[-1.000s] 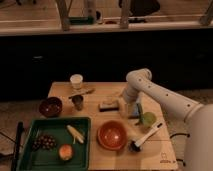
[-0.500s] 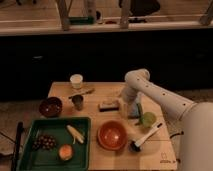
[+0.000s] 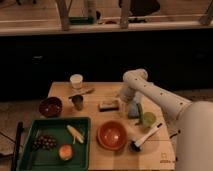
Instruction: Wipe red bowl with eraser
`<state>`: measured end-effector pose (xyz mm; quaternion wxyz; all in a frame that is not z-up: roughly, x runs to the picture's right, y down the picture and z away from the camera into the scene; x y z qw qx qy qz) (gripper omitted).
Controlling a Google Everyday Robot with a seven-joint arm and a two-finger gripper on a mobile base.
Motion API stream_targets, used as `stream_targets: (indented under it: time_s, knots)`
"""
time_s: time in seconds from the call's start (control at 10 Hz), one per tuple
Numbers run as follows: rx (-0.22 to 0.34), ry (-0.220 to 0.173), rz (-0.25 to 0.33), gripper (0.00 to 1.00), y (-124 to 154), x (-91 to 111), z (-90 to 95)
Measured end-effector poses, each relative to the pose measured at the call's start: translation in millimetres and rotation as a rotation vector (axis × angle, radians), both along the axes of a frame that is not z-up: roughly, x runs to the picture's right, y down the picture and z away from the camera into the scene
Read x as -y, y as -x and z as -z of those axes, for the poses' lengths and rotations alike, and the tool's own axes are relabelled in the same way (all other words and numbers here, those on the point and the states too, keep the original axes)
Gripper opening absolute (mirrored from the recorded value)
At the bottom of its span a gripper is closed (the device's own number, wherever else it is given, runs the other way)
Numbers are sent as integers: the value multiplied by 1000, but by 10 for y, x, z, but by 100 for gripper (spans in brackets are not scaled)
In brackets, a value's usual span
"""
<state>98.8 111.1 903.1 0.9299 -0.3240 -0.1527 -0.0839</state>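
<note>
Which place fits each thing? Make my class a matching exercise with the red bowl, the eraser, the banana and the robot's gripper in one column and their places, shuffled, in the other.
Things
1. red bowl
2. eraser
3. banana
4. gripper

Places
A. in the green tray
B. just right of the eraser, by the blue-grey pad
C. right of the tray, near the front edge of the table
D. in the middle, behind the red bowl

Pairs: 1-C, 2-D, 3-A, 4-B
</note>
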Motion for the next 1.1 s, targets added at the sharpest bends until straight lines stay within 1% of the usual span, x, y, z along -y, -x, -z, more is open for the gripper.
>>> stream_targets:
  time_s: [0.2,0.5,0.8,0.9,1.0,1.1]
  knots:
    - [1,-4,3,80,112,39,-19]
    - [-14,-13,2,80,256,63,-58]
    - [-19,-10,10,80,487,37,-131]
    - [-21,-9,11,80,498,26,-154]
    - [-22,-5,11,78,503,7,-175]
    - [-19,-2,16,72,535,-2,-190]
